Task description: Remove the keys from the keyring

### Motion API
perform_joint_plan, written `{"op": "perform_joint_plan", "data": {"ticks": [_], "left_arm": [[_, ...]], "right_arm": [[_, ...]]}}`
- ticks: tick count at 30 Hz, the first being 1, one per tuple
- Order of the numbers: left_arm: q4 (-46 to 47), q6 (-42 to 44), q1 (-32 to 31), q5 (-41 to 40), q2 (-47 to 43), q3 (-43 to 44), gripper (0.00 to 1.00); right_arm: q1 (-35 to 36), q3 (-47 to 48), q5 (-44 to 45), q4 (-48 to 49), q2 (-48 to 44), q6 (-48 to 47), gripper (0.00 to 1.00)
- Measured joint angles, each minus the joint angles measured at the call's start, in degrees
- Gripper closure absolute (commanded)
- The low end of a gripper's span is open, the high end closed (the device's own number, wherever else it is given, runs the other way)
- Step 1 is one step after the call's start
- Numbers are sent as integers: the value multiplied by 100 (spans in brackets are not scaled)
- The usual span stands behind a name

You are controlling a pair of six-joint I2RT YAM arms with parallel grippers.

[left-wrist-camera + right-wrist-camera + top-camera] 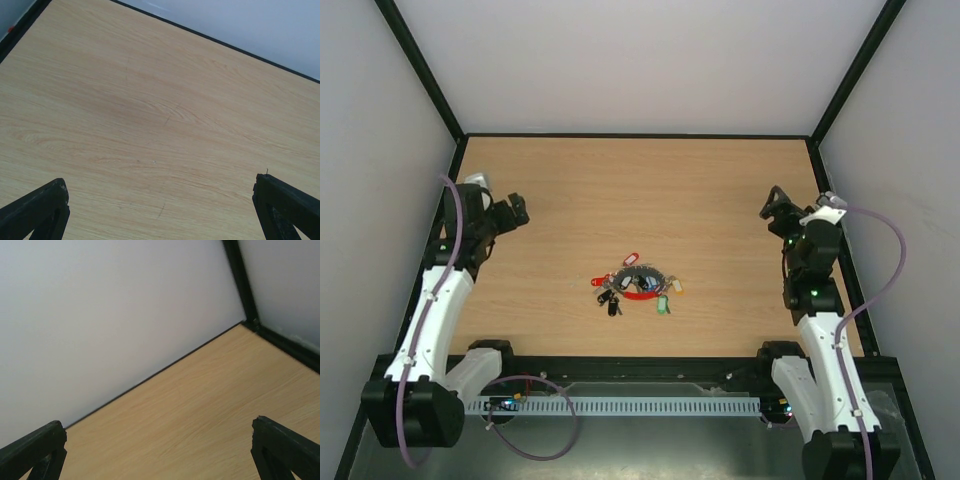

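We see keys (632,278) bunched with keyring (642,294) mid tabletop (620,190), apparently threaded; left hand (514,213), right hand (777,207) both spread, empty, well apart.

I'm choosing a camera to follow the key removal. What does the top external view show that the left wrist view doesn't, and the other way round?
Only the top external view: the keys bunched on the keyring mid-table, and the right pincer.
Only the left wrist view: close wood grain and fine marks, framed by its own fingertips; no keys.
Both: the open left pincer, the wooden table, its black rim and the pale wall.
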Motion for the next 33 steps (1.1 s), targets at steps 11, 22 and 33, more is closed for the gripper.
{"op": "perform_joint_plan", "data": {"ticks": [11,22,33], "left_arm": [[505,625,-868,807,-37,-326,0],[575,708,-885,931,61,-326,0],[568,721,-885,826,129,-326,0]], "right_arm": [[909,-72,-1668,-551,1257,304,1],[2426,-348,-1635,-579,2131,474,17],[3198,-863,-1976,-321,2927,796,33]]}}
